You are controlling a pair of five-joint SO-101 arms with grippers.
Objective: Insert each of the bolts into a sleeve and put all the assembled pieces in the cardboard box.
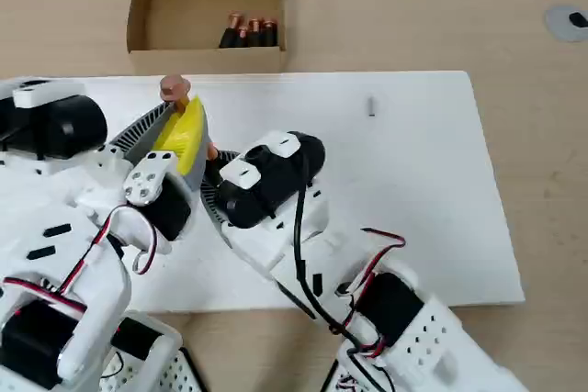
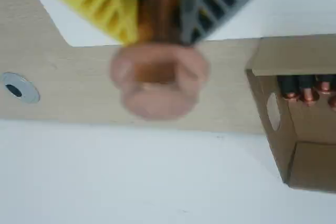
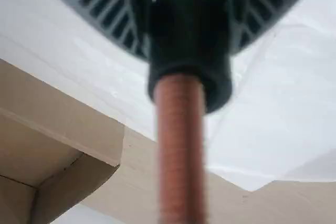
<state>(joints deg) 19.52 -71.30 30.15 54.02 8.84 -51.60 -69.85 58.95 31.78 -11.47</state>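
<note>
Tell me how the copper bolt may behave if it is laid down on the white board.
The bolt looks like stiff metal, so probably heavy for its size. Its round shank would likely roll, but the wider head may turn it in a curve. The left claw grips it on that round shank, so it might slip lengthwise.

You have bright, even light from overhead. The white mat point(image 1: 413, 181) reads evenly pale, and the arms point(image 1: 276, 190) lay only soft, faint shadows on it. The cardboard box point(image 1: 140, 6) is a shade dimmer inside.
</note>
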